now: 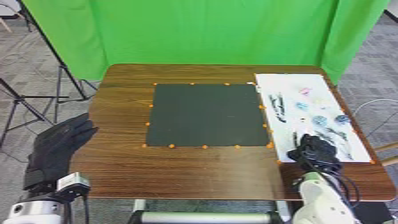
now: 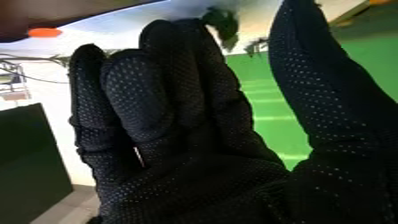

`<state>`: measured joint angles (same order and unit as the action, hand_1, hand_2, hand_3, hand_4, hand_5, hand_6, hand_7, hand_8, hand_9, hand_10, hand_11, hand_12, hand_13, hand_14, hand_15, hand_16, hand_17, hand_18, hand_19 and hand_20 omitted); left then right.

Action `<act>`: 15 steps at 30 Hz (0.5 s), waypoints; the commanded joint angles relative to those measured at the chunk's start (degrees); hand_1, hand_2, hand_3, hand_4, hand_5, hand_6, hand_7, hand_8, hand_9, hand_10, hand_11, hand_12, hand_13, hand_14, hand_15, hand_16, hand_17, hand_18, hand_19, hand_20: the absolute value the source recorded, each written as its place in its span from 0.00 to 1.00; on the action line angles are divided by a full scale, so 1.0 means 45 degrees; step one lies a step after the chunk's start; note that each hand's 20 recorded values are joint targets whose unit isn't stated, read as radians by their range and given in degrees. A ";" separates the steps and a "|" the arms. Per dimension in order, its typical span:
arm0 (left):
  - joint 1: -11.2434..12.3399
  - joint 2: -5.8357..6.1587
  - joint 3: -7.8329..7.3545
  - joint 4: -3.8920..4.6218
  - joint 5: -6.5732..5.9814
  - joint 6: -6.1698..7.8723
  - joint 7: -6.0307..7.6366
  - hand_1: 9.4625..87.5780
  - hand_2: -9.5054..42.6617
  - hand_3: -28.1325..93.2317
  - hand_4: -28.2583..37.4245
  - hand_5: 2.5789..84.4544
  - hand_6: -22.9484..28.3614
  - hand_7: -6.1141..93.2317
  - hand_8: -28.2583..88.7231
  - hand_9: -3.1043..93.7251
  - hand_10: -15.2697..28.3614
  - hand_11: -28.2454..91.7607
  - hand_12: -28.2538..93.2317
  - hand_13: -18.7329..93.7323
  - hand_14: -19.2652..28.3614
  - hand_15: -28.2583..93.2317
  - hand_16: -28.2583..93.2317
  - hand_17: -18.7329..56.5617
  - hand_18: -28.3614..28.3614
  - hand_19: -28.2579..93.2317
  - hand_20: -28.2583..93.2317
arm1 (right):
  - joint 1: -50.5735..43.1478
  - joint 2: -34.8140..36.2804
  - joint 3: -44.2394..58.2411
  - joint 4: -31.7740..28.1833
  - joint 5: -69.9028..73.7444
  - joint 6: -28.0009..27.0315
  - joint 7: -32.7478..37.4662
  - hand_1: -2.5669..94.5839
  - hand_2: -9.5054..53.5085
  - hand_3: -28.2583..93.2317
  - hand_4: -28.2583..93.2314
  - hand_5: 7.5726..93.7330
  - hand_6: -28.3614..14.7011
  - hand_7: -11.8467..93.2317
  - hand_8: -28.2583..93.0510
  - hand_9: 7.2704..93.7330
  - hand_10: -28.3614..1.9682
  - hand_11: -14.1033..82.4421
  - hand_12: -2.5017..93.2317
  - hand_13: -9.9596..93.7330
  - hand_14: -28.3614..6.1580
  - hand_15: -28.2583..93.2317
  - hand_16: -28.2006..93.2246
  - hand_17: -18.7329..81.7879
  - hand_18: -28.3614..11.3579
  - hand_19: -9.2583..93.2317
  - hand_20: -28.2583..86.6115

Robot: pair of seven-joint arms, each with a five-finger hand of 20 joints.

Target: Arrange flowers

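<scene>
In the head view, a white sheet on the table's right side holds a pink flower, pale blue flowers, a darker blue flower and dark stems. My right hand is over the sheet's near part, covering some of what lies there. In the right wrist view, my right hand is mostly closed, its fingers curled and the thumb apart, with green leaves beyond the fingertips. My left hand is open beside the table's left edge, away from the flowers.
A dark square mat lies at the table's middle, with orange markers around it. The brown table has a green curtain behind it. A black tripod stands on the floor at the left.
</scene>
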<state>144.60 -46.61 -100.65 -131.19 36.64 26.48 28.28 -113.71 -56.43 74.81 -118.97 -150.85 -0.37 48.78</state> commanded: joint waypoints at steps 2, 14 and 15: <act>0.0061 0.0298 0.0041 0.0028 -0.0271 -0.0057 0.0202 0.23 0.28 0.91 0.22 0.56 0.73 0.20 0.17 0.45 0.84 0.51 0.31 0.42 0.99 0.68 0.15 0.12 0.88 0.69 0.34 | 0.0008 -0.0104 -0.0264 0.0636 -0.0406 -0.0762 0.0290 0.40 0.00 0.89 0.03 0.65 0.43 0.45 0.14 0.64 0.24 0.71 0.30 0.69 0.37 0.87 0.41 0.53 0.11 0.98 0.24; 0.0249 0.0239 -0.0145 -0.0016 -0.0259 -0.0088 0.0290 0.23 0.28 0.91 0.22 0.56 0.73 0.20 0.17 0.45 0.84 0.51 0.31 0.42 0.99 0.68 0.15 0.12 0.88 0.69 0.34 | 0.0076 -0.0330 -0.0274 0.1440 -0.0551 -0.1213 0.0454 0.46 0.00 0.87 0.01 0.67 0.45 0.44 0.30 0.68 0.30 0.71 0.31 0.72 0.40 0.86 0.42 0.56 0.12 1.00 0.23; 0.0212 0.0303 -0.0138 -0.0002 -0.0314 -0.0071 0.0279 0.23 0.28 0.91 0.22 0.56 0.73 0.20 0.17 0.45 0.84 0.51 0.31 0.42 0.99 0.68 0.15 0.12 0.88 0.69 0.34 | 0.0073 -0.0380 -0.0284 0.1477 -0.0527 -0.1309 0.0483 0.48 0.00 0.86 0.01 0.68 0.46 0.45 0.32 0.68 0.33 0.70 0.33 0.73 0.41 0.86 0.42 0.57 0.12 1.00 0.23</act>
<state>144.87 -44.82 -100.72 -131.13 35.27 26.46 29.67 -111.44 -57.06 74.48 -116.91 -153.50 -3.07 49.73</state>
